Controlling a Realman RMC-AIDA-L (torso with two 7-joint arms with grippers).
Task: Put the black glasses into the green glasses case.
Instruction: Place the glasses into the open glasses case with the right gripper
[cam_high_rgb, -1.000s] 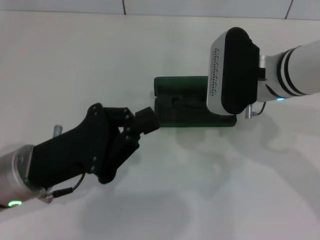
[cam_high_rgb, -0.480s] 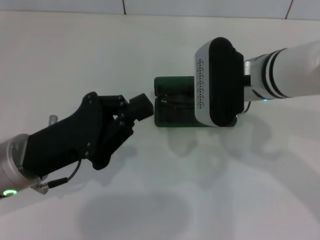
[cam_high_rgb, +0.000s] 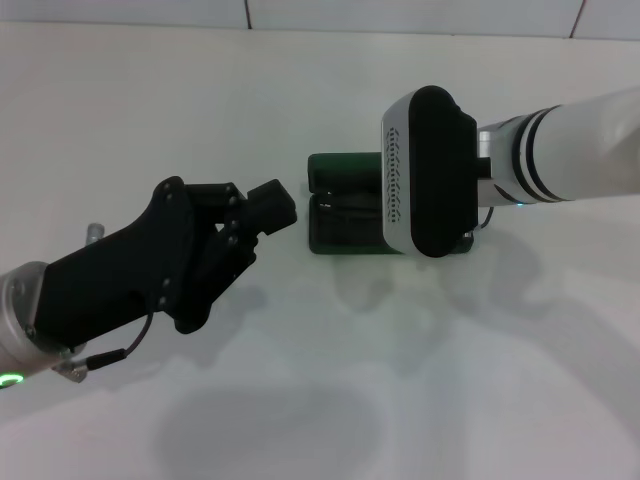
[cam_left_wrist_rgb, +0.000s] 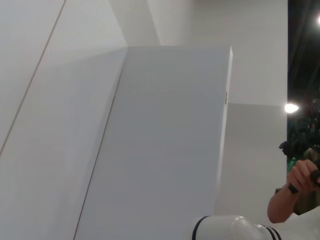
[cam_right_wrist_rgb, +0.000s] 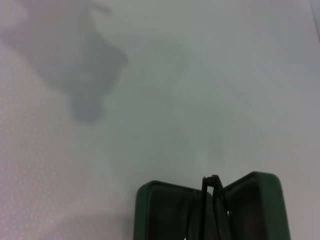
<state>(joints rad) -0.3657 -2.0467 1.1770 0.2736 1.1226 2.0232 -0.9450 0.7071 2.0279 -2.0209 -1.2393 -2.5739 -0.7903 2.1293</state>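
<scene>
Glasses going into the open case

Placement is the step in hand, as I judge it. The dark green hard clamshell glasses case (cam_high_rgb: 345, 205) lies open on the white tabletop (cam_high_rgb: 300, 90), about the middle of the scene, its lid folded back to the far side. The right arm reaches in from the right, and its white, black-faced wrist housing covers the right half of the case in the head view, so the right hand itself is hidden there. Whether it grips anything, or how far it is spread, I cannot tell.

In the right wrist view, thin black frame parts of the black glasses (cam_right_wrist_rgb: 212, 205) stand up over the dark lining of the case (cam_right_wrist_rgb: 165, 210), close to the middle of the tray. Whether they already rest on the lining or hang just above it cannot be made out.

The left hand (cam_high_rgb: 262, 215), bulky and black, hovers near the left end of the case without touching it. Its fingers look drawn close together with nothing between them.

To do this well, the glasses should come down level, their long side along the case's length, both temples inside the rim. Let go only once the frame sits on the lining. A temple over the edge would likely block the lid. The left hand could steady the case if it slides.
</scene>
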